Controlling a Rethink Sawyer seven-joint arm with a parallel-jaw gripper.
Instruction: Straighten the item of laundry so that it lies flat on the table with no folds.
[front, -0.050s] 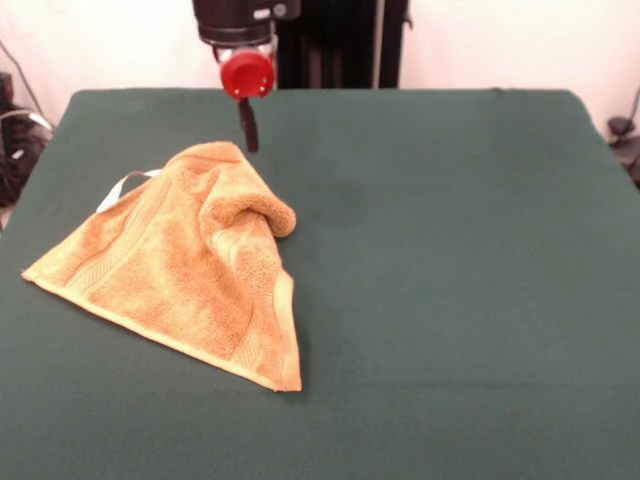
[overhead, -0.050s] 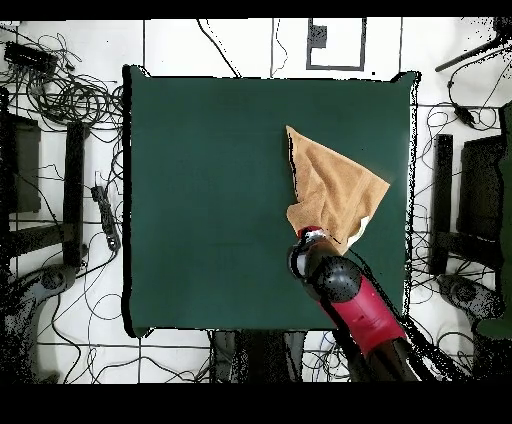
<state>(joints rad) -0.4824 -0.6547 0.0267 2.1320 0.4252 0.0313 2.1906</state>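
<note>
Laundry item: one small orange-tan terry hand towel (front, -0.050s: 185, 270), paler woven bands along its edges, lying crumpled on the large table (front, -0.050s: 450, 280) covered in dark green felt-like cloth. In the front view we find it on the left half of the table, spread in a rough triangle with one corner pointing toward the camera and a rolled fold humped up at its right side.

Hidden or unclear: the fold covers part of the towel's upper surface, and what lies beneath it we cannot see. A small white tag (front, -0.050s: 122, 189) shows at the towel's far left edge in the front view; in the overhead view we make out only a pale sliver there. The gripper (front, -0.050s: 247, 125) shows as a single dark prong below a red round cap, so we cannot tell whether it is spread or pressed together, nor whether it touches the cloth.

Views compared: the overhead view gives most of the towel's (overhead, -0.050s: 330, 190) outline and the red and black arm (overhead, -0.050s: 350, 295) reaching in from the bottom edge, its head over the towel's nearest corner. The front view cuts the arm off at the top edge, showing only its lowest section hanging upright just behind the towel's far corner.
</note>
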